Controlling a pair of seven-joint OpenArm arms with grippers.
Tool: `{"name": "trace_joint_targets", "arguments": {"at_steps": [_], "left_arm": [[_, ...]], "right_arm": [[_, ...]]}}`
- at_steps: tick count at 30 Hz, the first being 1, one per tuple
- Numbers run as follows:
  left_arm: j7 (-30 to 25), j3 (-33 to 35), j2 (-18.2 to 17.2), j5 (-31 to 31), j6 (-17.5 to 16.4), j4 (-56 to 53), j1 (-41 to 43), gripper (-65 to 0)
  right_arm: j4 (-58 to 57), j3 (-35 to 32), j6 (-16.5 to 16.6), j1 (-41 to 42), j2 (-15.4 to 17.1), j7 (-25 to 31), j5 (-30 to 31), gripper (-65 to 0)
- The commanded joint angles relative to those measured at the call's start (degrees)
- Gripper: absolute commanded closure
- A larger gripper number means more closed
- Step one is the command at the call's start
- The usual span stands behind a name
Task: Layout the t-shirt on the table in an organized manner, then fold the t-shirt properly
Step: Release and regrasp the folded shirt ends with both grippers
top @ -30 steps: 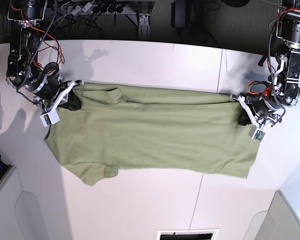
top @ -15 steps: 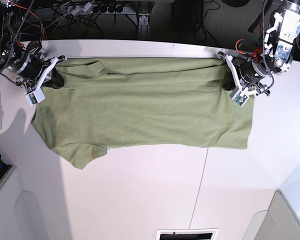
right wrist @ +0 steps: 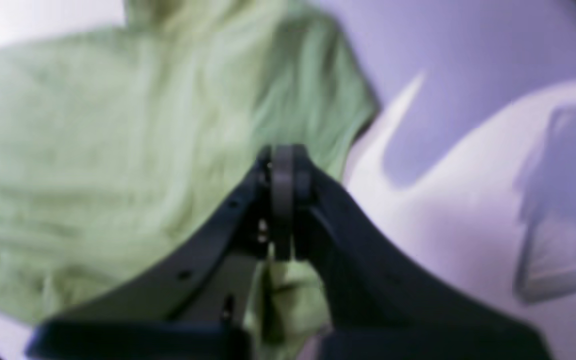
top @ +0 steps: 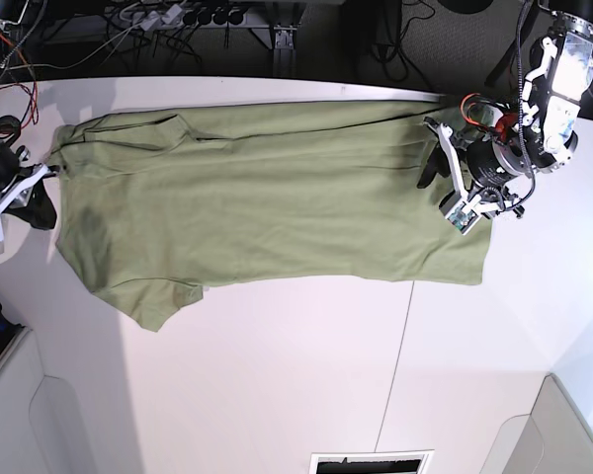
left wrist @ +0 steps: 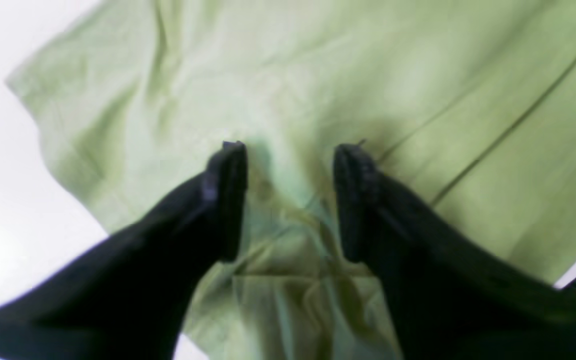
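The olive-green t-shirt (top: 267,197) lies spread flat across the far half of the white table (top: 277,395), one sleeve hanging toward the near left. My left gripper (top: 437,163) hovers over the shirt's right end. In the left wrist view this gripper (left wrist: 290,150) is open, with creased cloth (left wrist: 418,75) beneath the gap and nothing pinched. My right gripper (top: 40,193) sits at the shirt's left edge. In the blurred right wrist view its tips (right wrist: 283,157) look pressed together against the cloth (right wrist: 93,150). Whether fabric is caught between them is unclear.
A thin dark seam (top: 395,365) crosses the table. Cables and a power strip (top: 178,15) lie beyond the far edge. Grey bins stand at the near left (top: 20,415) and near right (top: 563,434) corners. A dark slot (top: 371,464) sits at the near edge.
Both arms pulled the shirt toward the far edge and further apart, stretching it flatter. The left gripper has opened and let go of the right end.
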Motion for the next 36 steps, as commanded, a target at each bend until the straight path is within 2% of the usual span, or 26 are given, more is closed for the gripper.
{"name": "trace_joint_targets", "arguments": {"at_steps": [1,3,4,7,11,16,21,24,27,31,36], "left_arm": [[-1.2,-0.5,-0.8,-0.5,0.2,0.9,-2.2,-33.6],[-1.3,-0.5,-0.8,-0.5,0.2,0.4,-5.0,-33.8],[-1.3,-0.5,-0.8,-0.7,0.2,-0.4,-6.6,-34.8],[-1.9,-0.5,-0.8,-0.9,0.2,-5.9,-12.0,-37.9],[-5.4,-0.5,-0.8,-0.9,0.2,-19.3,-19.1,-38.0],[-6.8,-0.5,-0.8,-2.9,0.1,-36.5,-28.9,-38.0],[-6.5,-0.5,-0.9,-4.4,-0.4,-48.9,-35.4,-38.0],[-6.3,-0.5,-0.9,-5.1,-2.9,-51.4,-36.4,-38.0],[-4.0,-0.4,-0.9,-9.6,-5.8,-51.9,-36.1,-38.0],[-1.6,-0.4,-0.4,-14.0,-9.2,-51.9,-35.8,-38.0],[-0.9,-0.4,-0.5,-16.8,-11.0,-51.9,-35.7,-38.0]], "right_arm": [[0.5,0.4,0.0,2.0,1.1,1.3,0.9,-11.9],[-1.0,-0.1,-0.1,5.0,1.1,1.8,0.3,-23.7],[-2.3,-0.4,-0.1,6.7,1.1,2.2,-0.6,-26.5],[-8.7,-1.4,-1.3,12.5,1.1,4.2,-3.8,-27.4],[-21.4,-2.0,-1.5,21.2,1.1,6.3,-5.4,-27.5],[-36.9,-2.0,-1.0,30.4,1.1,7.1,-7.5,-34.8],[-45.1,-2.0,-0.8,33.1,1.0,9.2,-9.9,-34.8],[-46.7,-2.0,-0.3,33.0,1.0,9.8,-9.8,-34.7],[-47.2,-2.7,0.3,32.9,0.9,9.7,-9.8,-34.7],[-47.1,-7.9,0.3,32.9,0.9,9.7,-9.7,-34.7],[-47.1,-18.0,0.2,33.0,0.9,9.7,-7.1,-34.7]]}}
